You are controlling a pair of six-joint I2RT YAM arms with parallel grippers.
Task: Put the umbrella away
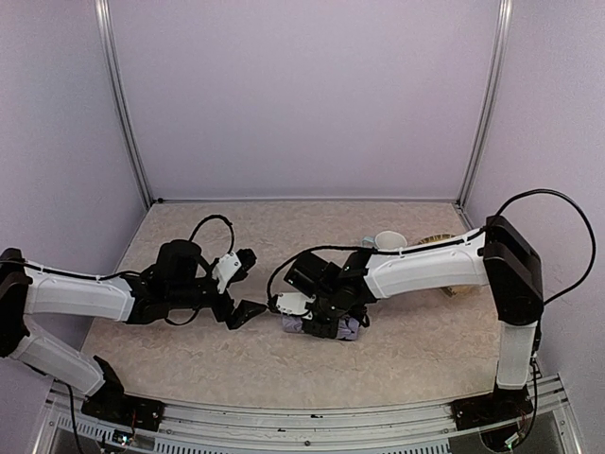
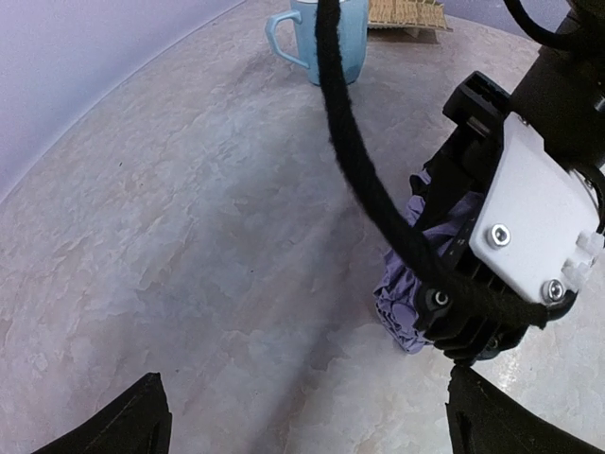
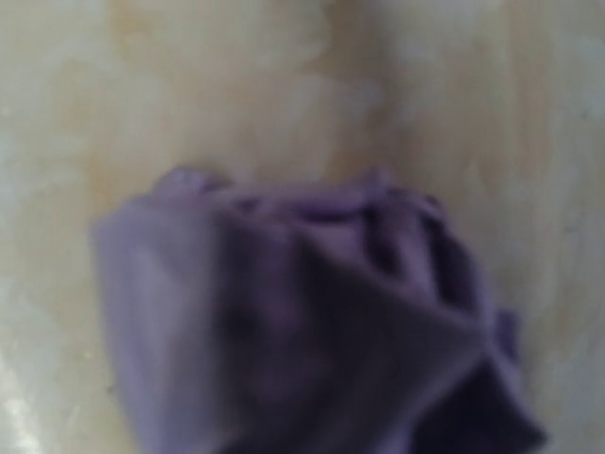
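Umbrella [image 1: 348,328] lies bunched mid-bench [image 1: 397,359], toward the near edge. Right gripper [image 1: 319,317] sits down on it; grip cannot be told. Left gripper [image 2: 302,416] is spread wide and empty, just beside the umbrella.

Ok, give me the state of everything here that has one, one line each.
umbrella: collapsed, fabric bunched, lying on the table.
left pincer: open, empty, beside the umbrella.
right pincer: down on the umbrella; open or shut unclear.
mug: upright, standing apart from the umbrella.
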